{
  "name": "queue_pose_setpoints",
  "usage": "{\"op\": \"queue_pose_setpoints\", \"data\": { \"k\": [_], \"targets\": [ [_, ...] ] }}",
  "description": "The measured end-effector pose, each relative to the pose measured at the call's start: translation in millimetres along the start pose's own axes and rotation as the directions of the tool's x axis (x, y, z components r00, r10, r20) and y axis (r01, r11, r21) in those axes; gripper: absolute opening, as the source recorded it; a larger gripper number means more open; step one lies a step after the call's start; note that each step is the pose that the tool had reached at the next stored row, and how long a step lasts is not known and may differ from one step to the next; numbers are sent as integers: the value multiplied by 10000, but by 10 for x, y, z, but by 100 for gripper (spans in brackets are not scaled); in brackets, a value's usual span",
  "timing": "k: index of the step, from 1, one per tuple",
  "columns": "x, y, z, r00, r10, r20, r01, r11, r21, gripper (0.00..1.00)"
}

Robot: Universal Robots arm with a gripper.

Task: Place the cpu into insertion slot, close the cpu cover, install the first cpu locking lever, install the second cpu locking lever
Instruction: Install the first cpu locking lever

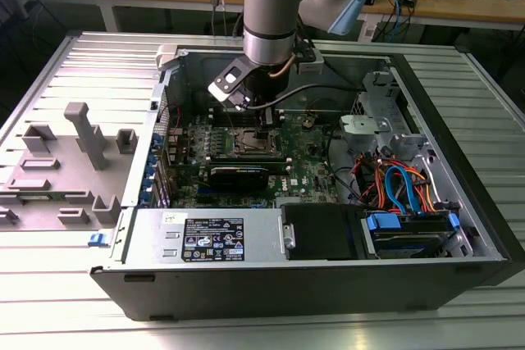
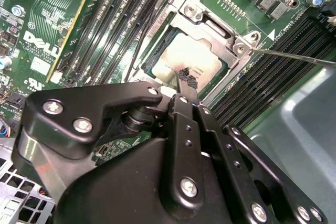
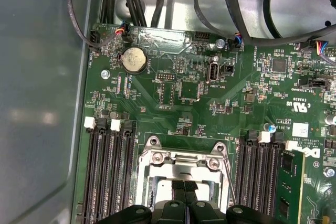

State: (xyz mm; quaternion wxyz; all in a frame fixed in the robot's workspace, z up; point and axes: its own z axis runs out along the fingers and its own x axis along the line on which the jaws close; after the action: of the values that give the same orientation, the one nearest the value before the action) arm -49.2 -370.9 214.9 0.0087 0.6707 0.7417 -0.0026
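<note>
One pincer [image 2: 187,78] over one cpu [image 2: 202,56]

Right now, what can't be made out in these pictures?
- Second wrist view: the gripper covers part of the cpu.
- First wrist view: the gripper and the picture's edge cut off the insertion slot.
- Exterior view: the arm overhangs the slot; its detail is too small.
</note>
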Motion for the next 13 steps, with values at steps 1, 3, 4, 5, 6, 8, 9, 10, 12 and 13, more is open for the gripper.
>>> {"op": "queue_pose_setpoints", "data": {
  "k": [1,3,4,5,6,8,9,10,12,13],
  "targets": [
    [0,1,0,10000,0,0,0,10000,0,11],
    [0,4,-1,10000,0,1,0,10000,1,11],
    [0,4,-9,10000,0,0,0,10000,1,11],
    [0,4,-24,10000,0,-1,0,10000,-1,11],
    [-1,4,-58,10000,0,0,0,10000,1,11],
    [-2,4,-99,10000,1,-2,-1,10000,1,11],
    [-2,4,-125,10000,1,-1,-1,10000,1,11],
    [-3,4,-139,10000,0,-1,0,10000,1,11],
    [-4,5,-210,10000,0,-1,0,10000,1,11],
    [-4,6,-243,10000,0,-1,0,10000,0,11]
  ]
}}
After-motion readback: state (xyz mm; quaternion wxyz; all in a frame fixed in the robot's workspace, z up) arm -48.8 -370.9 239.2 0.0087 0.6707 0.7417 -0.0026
